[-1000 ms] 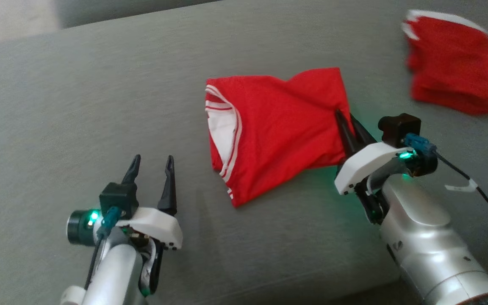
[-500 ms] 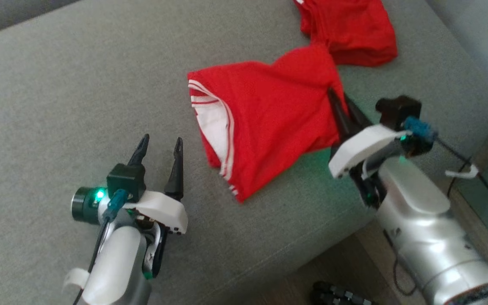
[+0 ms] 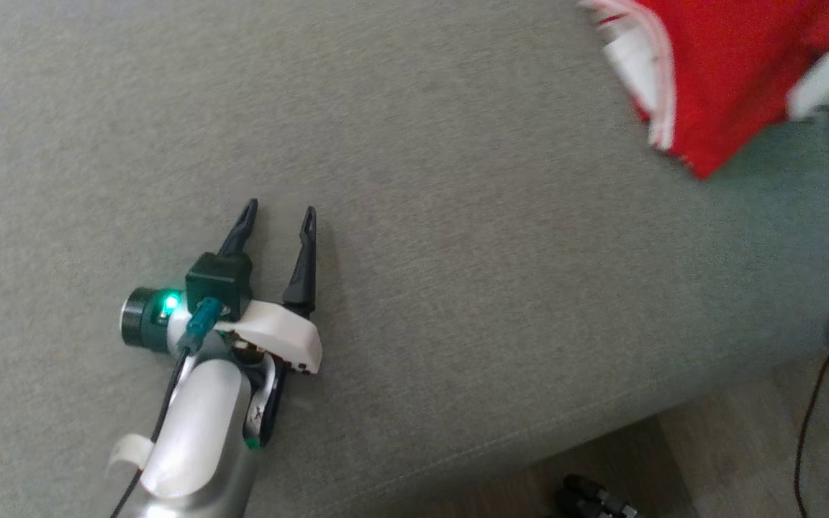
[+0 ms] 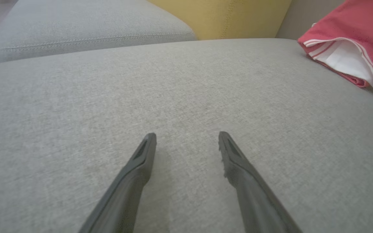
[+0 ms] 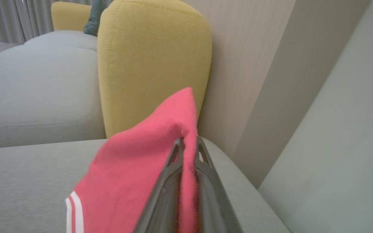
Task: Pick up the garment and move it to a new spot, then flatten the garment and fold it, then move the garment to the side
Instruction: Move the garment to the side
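Note:
The garment [image 3: 717, 79] is a folded red shirt with white stripes and a white inside, at the top right of the head view. In the right wrist view my right gripper [image 5: 188, 145] is shut on the garment [image 5: 131, 174], with red cloth pinched between its two dark fingers and raised off the cushion. Only the right gripper's white housing [image 3: 828, 72] shows at the right edge of the head view. My left gripper [image 3: 278, 216] stands open over the bare grey cushion, far left of the garment [image 4: 355, 55]. Nothing lies between the left gripper's [image 4: 186, 139] fingers.
The grey sofa cushion [image 3: 422, 252] spreads under both arms, and its front edge runs along the lower right with wooden floor [image 3: 738, 460] beyond. A yellow sofa back [image 5: 151, 64] and a pale wall [image 5: 303, 64] stand behind the garment. A black cable [image 3: 814, 410] hangs at the right.
The right arm has carried the garment up and to the right, so the garment and right arm now sit at the picture's top right. The right gripper stays shut on the garment, now farther from the left gripper, which stays open.

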Robot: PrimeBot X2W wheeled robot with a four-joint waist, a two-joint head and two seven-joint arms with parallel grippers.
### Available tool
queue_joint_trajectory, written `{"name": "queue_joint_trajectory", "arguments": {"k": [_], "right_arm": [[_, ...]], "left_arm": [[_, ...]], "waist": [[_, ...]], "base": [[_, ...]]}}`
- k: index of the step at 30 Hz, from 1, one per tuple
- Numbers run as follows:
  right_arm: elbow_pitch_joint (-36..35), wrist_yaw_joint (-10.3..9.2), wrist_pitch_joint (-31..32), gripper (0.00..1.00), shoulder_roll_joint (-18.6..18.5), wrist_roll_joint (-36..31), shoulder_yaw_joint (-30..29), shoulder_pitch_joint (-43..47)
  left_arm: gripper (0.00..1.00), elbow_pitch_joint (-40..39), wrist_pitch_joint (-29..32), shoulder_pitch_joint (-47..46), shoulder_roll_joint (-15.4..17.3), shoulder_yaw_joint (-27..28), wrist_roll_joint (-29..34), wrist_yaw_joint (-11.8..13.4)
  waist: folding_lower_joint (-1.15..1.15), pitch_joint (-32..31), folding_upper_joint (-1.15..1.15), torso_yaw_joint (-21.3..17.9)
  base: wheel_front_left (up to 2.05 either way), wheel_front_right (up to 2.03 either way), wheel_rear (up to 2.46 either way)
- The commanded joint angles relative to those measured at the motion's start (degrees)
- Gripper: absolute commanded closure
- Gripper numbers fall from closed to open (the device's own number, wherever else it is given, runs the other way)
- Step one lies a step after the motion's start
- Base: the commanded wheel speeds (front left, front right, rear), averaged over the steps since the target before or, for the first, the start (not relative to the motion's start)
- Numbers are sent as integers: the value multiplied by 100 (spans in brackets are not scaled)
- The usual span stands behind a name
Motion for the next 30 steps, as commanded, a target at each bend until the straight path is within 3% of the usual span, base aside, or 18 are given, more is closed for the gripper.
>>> {"name": "queue_joint_trajectory", "arguments": {"k": [1,6,8,12,16,22,30], "right_arm": [[-161,37,-77,100,-142,-332,-283,-144],[-223,37,-74,97,-311,-1169,-1023,-35],[-269,37,-73,0,-257,-1504,-1299,18],[-429,37,-75,0,-32,-1884,-1718,129],[-866,37,-76,0,370,-1742,-1708,343],[-1544,37,-77,0,911,-1015,-982,937],[-2042,37,-77,0,1048,-9,14,2068]], "left_arm": [[0,-180,-34,-112,49,175,31,15],[0,-246,-34,-126,48,261,21,34],[0,-253,-34,-117,48,309,24,30],[0,-283,-34,-115,48,428,32,55],[0,-331,-34,-74,48,553,23,117],[0,-408,-34,99,48,781,-56,256],[0,-480,-34,396,48,958,-262,442]], "waist": [[0,169,0,194],[0,166,0,232],[0,138,0,215],[0,54,0,213],[0,-66,0,298],[0,-319,0,579],[0,-729,0,1231]], "base": [[0,0,0],[0,0,0],[0,0,0],[0,0,0],[0,0,0],[0,0,0],[0,0,0]]}}
